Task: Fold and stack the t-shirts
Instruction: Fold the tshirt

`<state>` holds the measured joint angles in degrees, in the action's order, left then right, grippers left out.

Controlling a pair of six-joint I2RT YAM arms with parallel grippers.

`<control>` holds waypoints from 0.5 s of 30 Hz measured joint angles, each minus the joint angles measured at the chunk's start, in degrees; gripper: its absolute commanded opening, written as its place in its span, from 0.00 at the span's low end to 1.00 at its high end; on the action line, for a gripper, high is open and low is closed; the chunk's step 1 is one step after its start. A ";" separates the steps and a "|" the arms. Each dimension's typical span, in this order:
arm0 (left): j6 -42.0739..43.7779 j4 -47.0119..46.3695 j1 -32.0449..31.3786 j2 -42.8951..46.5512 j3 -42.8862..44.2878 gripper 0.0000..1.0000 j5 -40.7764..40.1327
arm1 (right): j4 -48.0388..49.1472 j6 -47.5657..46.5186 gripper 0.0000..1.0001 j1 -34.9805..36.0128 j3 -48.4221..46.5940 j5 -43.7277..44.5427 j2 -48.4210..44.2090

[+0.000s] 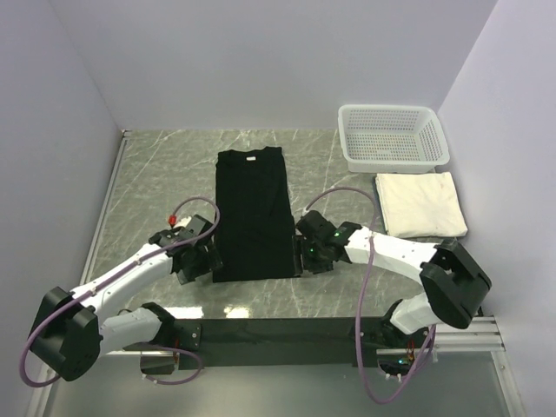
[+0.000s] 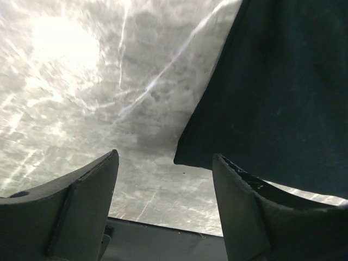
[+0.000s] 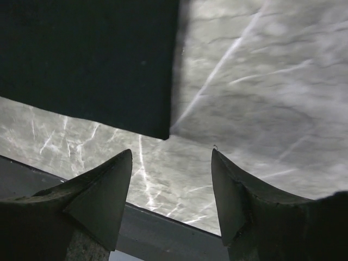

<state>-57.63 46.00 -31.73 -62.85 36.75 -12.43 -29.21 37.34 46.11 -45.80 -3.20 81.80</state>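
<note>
- A plain black cloth t-shirt (image 1: 252, 213) is lying in the centre of the top frame, folded into a long narrow rectangle. Its collar is pointing toward the upper edge, and it is resting flat on the grey marble-patterned table (image 1: 156, 174).
- The left gripper (image 1: 193, 261) is sitting at the shirt's lower-left corner in the top view. In its wrist view the claw (image 2: 166, 156) is standing spread with nothing between the fingers. The corner of the black cloth (image 2: 283, 81) is showing just above the right-hand finger.
- The right gripper (image 1: 308, 252) is sitting at the shirt's lower-right corner. In its wrist view the claw (image 3: 171, 152) is likewise standing spread and pinching nothing. The black cloth (image 3: 87, 54) is filling the upper left, its corner ending just above the gap.
- A cream-white cloth t-shirt (image 1: 421, 202), folded to a near-square, is lying at the right of the top frame, well apart from the black one.
- A white plastic mesh basket (image 1: 387, 108) is sitting just above the cream shirt, in the upper right.
</note>
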 measured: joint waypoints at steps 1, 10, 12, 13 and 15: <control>-0.59 -0.13 -0.39 -0.17 -0.42 0.72 0.24 | -0.07 0.42 0.65 0.76 -0.28 0.24 0.59; -2.16 -1.79 -2.25 -4.15 -1.92 0.65 1.07 | 0.04 2.56 0.59 1.60 -1.25 0.94 2.10; -2.16 -2.45 -2.60 -5.38 -1.99 0.64 1.09 | 0.00 2.89 0.59 1.68 -1.31 0.98 2.75; -2.14 -2.78 -2.69 -5.77 -2.08 0.64 1.11 | -0.07 2.99 0.59 1.75 -1.46 1.03 3.08; -2.12 -3.54 -2.89 -6.78 -2.34 0.64 1.18 | -0.15 3.30 0.59 1.86 -1.95 1.14 3.69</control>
<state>-59.75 42.46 -34.61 -69.63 34.41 -11.25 -29.36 40.64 47.97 -47.75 -2.07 85.49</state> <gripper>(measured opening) 0.643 0.595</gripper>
